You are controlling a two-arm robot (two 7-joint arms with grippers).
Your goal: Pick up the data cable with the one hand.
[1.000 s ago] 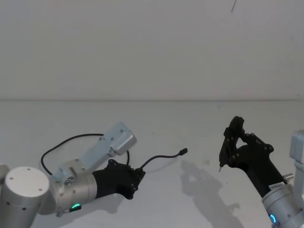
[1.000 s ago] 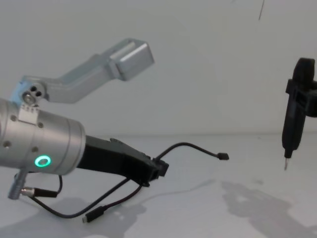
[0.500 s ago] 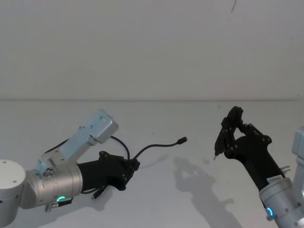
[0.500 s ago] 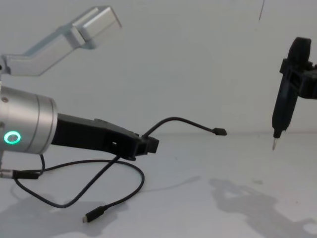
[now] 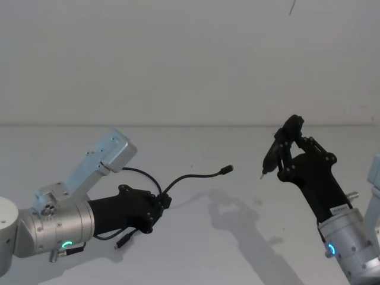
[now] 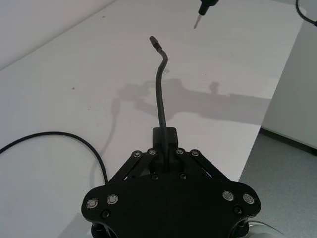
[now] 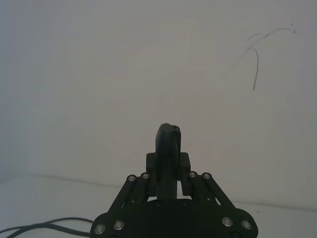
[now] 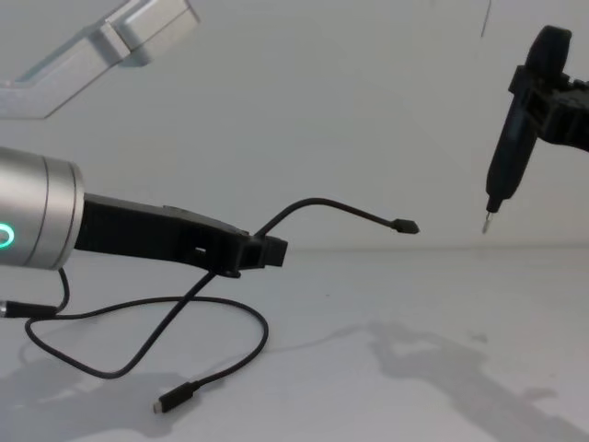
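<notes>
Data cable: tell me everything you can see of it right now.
The data cable is a thin, flexible black cord, rubbery-looking, with a small black plug at each end. The left gripper is shut on it partway along, lifted above the white table. One short stretch arches forward, its plug in the air, apart from the pen-shaped tool held in the right gripper. The longer stretch droops in a loop beneath the left gripper, its plug low by the table; contact there is unclear.

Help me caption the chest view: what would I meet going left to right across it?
Silver wrist cylinder → left hand, shut on the data cable → the cable's raised plug → pen-shaped tool in the right hand.
</notes>
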